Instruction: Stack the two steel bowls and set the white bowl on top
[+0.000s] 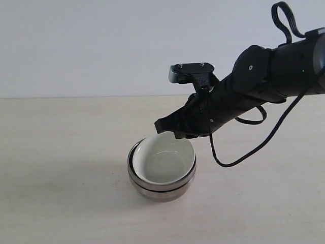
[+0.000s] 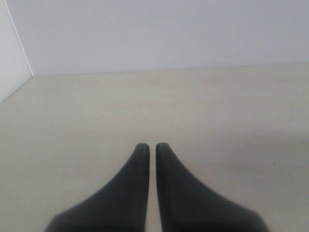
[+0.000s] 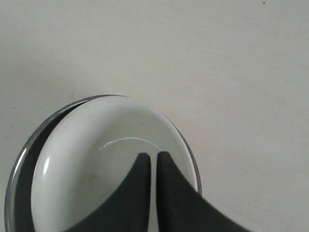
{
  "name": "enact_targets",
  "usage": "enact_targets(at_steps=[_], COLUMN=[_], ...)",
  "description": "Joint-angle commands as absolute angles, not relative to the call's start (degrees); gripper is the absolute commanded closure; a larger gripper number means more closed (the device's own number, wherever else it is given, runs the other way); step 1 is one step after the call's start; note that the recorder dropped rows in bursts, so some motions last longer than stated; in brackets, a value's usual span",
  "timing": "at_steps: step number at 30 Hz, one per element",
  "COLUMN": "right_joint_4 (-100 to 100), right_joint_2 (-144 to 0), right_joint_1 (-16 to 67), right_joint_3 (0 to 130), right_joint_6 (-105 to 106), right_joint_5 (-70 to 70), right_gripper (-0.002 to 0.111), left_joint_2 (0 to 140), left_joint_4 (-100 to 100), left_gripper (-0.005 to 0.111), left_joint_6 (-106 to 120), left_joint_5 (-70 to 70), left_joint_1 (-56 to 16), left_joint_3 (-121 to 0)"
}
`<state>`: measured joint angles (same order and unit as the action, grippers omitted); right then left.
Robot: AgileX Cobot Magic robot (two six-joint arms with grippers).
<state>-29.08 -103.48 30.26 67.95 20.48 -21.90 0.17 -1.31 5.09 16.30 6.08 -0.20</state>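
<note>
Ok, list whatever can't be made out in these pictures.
1. Steel bowls: in the exterior view the white bowl covers their insides, and any ribbing is too small to tell.
2. Left gripper: outside the exterior view's frame, so its place relative to the bowls is unknown.
3. Right gripper: in the exterior view, contact with the white bowl's rim is unclear.
4. Right wrist view: part of the stack is cut by the picture's edge and hidden behind the fingers.

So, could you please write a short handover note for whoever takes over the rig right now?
Left gripper: shut, empty, over the table.
Right gripper: shut, empty, hovering above the white bowl.
Bowls: the white bowl sits slightly off-centre inside the steel bowls, which are nested on the table.
Done: the stack looks almost complete.
Left: probably nudging the white bowl into place, then pulling the right arm clear.
</note>
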Motion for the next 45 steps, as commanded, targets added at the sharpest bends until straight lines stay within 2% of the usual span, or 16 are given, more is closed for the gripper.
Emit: enact_targets(at_steps=[1, 16, 45], right_joint_4=[-28.55, -27.68, -27.72], right_joint_2=[-104.62, -108.48, -104.14], right_joint_1=[30.28, 30.28, 32.65], right_joint_3=[68.07, 68.07, 68.07], right_joint_6=[21.02, 20.99, 21.91], right_joint_5=[-19.96, -16.01, -18.96], right_gripper=[0.108, 0.108, 0.108], left_joint_2=[0.00, 0.00, 0.00], left_joint_4=[-1.47, -1.47, -1.47], left_gripper=[0.103, 0.103, 0.103], left_joint_6=[4.44, 4.44, 4.44], left_joint_5=[16.33, 16.33, 16.33], left_joint_1=[6.11, 6.11, 6.11], left_joint_3=[0.00, 0.00, 0.00])
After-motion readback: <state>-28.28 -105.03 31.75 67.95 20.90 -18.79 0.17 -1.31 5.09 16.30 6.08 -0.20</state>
